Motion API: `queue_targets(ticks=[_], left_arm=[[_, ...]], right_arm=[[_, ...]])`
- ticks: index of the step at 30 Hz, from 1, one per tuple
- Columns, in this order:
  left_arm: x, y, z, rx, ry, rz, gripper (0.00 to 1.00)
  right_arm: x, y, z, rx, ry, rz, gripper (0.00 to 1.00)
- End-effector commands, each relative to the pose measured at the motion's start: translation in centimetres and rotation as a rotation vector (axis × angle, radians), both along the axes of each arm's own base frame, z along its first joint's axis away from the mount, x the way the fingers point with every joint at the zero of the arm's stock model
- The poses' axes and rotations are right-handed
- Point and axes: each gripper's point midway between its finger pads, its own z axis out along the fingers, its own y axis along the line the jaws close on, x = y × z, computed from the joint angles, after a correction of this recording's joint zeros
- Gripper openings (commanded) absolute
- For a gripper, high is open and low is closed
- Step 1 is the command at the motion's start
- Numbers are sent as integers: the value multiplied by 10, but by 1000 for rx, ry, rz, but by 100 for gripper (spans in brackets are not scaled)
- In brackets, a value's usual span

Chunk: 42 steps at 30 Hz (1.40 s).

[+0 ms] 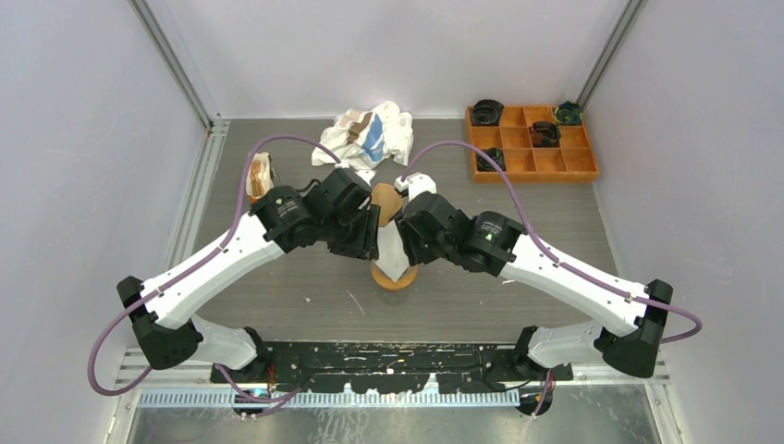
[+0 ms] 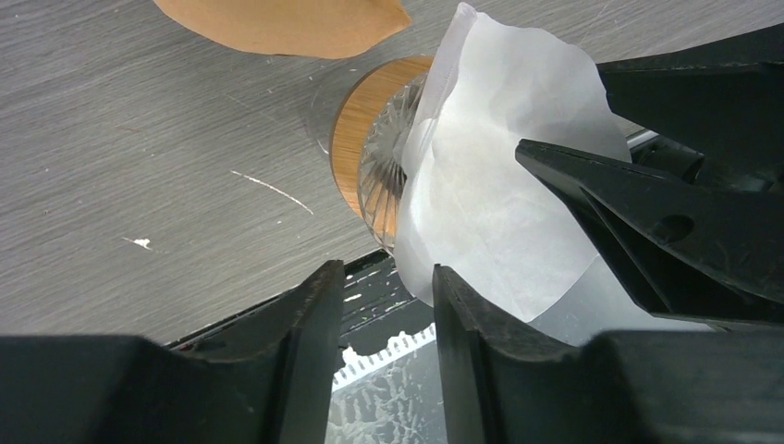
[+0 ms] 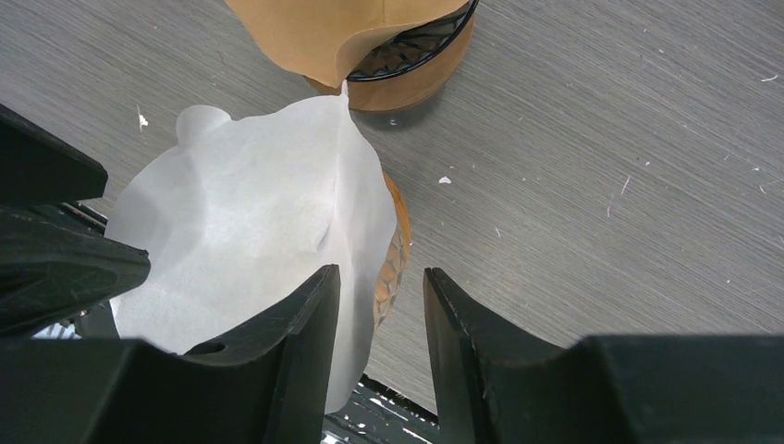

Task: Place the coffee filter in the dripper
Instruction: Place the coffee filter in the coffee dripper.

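Over the dripper [image 1: 393, 277], left tool [image 2: 384, 277] faces right tool [image 3: 379, 277], both parted.

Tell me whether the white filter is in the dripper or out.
In: the white filter stands in the glass dripper, crumpled top above its rim; how deeply seated, cannot tell.

Coffee filter [image 2: 499, 203]: thin white paper, matt. Dripper [image 2: 381, 171]: ribbed clear glass, smooth wooden collar. Table [image 2: 139, 139]: grey, matt, fine-grained.
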Motion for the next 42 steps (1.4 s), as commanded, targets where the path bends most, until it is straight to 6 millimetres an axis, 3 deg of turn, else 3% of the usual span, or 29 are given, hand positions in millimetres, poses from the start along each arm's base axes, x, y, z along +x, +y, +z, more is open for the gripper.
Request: queue_targets(ticks=[1,26,32,42], left_arm=[[10,-5,16,-40,-53,8,44],[1,-2,-23,-2,23,23,47],[2,-1,-19,-13,10,28,48],[13,-7,5,-117,-76,80,55]], right_arm=[[7,6,14,43,-40,-1,45],[-1,18,-32,41,44,24,46],[-1,17,-38,33,48,26,47],[-4,20,-45,30,68,39,47]])
